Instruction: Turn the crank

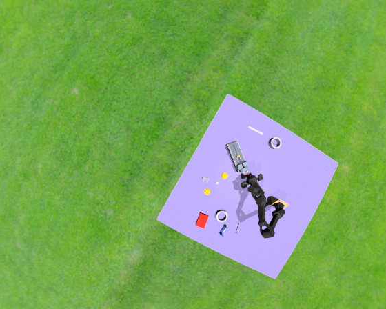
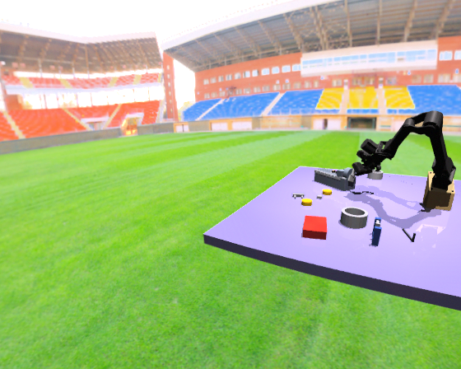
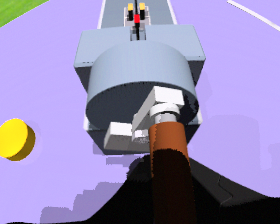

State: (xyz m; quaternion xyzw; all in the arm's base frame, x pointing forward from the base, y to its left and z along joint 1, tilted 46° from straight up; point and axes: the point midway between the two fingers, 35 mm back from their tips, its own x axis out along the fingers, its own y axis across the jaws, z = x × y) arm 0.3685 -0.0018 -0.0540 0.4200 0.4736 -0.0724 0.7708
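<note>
Going left to right in the wrist view, we pass a yellow disc [image 1: 225,176] [image 2: 327,192] [image 3: 13,140] on the surface [image 1: 201,198] [image 2: 273,247] [image 3: 46,100], well apart from the grey machine [image 1: 234,152] [image 2: 335,179] [image 3: 141,62]. At the machine's far end, the red pointer [image 3: 137,18] sits between the left and right sides of the track but nearer to us than the brass zero marks [image 3: 130,7] [image 3: 142,7], so we judge it short of level. The white crank arm [image 3: 146,110] runs across the round housing's near face up to the orange handle [image 3: 168,137], right of centre. That handle points its long axis towards us, and our fingers are closed around it from the near side, only slightly apart. We should carry it around the crank's axis, down and to the left or back over the top; which way sends the pointer farther we cannot tell. Once level, we let go.
</note>
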